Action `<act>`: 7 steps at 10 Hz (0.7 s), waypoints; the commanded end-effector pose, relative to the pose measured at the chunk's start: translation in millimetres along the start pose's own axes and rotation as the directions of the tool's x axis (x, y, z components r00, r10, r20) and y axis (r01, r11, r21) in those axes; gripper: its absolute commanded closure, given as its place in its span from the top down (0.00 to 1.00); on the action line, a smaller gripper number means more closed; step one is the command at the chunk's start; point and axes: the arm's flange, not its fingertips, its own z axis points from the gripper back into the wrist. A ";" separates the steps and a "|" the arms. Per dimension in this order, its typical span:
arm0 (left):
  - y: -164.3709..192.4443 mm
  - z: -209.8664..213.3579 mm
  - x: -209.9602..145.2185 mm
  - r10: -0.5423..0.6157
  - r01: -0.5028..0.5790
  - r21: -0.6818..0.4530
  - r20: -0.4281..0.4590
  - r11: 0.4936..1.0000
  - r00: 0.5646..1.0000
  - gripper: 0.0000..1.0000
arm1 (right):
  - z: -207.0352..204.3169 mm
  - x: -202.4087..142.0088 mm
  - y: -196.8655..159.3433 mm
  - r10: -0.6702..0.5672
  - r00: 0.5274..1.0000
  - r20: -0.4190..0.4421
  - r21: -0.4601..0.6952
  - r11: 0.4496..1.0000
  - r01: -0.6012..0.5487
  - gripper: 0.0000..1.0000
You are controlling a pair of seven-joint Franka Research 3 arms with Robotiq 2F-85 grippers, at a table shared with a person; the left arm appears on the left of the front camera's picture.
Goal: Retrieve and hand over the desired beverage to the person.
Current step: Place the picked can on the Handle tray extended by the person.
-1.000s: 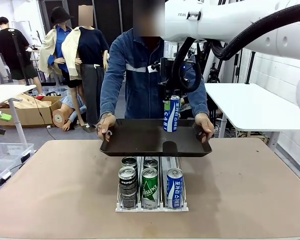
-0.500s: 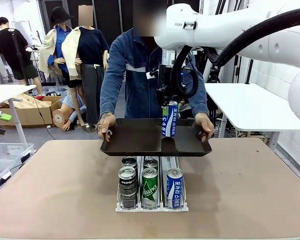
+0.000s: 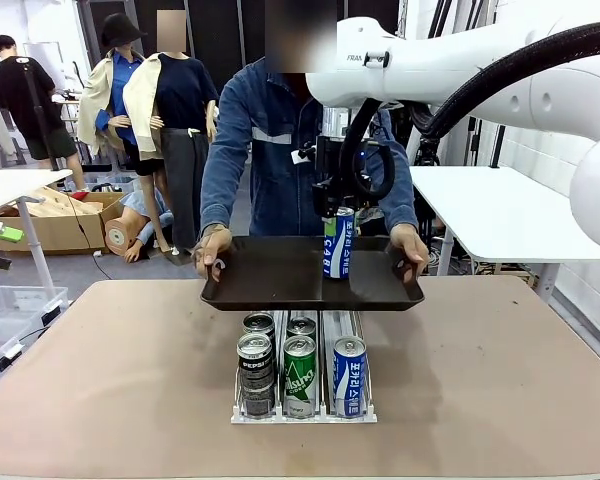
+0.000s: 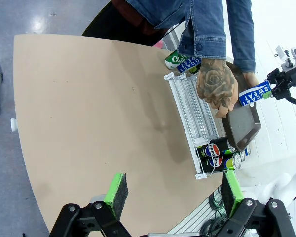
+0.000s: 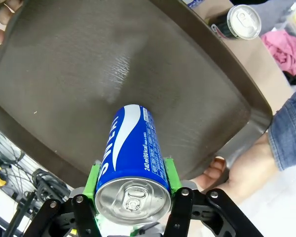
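Handover nearly done: right gripper [image 3: 337, 213] clamps a Pocari Sweat can [image 3: 339, 250] over the tray [image 3: 270, 277] held by the person [image 3: 270, 170], release pending; left gripper [image 4: 173, 190] gapes idle

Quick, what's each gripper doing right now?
Left gripper: open, holding nothing.
Right gripper: shut on the blue can, over the tray.
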 end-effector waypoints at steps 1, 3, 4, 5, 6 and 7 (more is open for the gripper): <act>-0.7 1.9 -1.0 -0.004 0.004 -0.004 0.004 1.000 1.000 1.00 | 5.8 3.5 0.1 0.024 1.000 0.007 -0.003 1.000 -0.023 0.38; -0.7 1.9 -1.0 -0.004 0.004 -0.004 0.004 1.000 1.000 1.00 | 8.6 2.0 -0.1 0.020 1.000 0.000 -0.005 1.000 -0.020 0.77; -0.7 1.9 -1.0 -0.004 0.004 -0.004 0.004 1.000 1.000 1.00 | 9.7 1.5 -0.1 0.023 1.000 0.000 -0.009 1.000 -0.023 0.97; -0.7 1.9 -1.0 -0.004 0.004 -0.004 0.004 1.000 1.000 1.00 | 11.3 0.8 -0.8 0.020 1.000 0.001 -0.014 1.000 -0.020 1.00; -0.7 1.9 -1.0 -0.004 0.004 -0.004 0.004 1.000 1.000 1.00 | 13.1 -0.2 -0.5 0.022 1.000 -0.001 -0.015 1.000 -0.022 1.00; -0.7 1.9 -1.0 -0.004 0.004 -0.004 0.004 1.000 1.000 1.00 | 15.4 -1.6 1.0 0.026 1.000 -0.003 -0.020 0.999 -0.026 1.00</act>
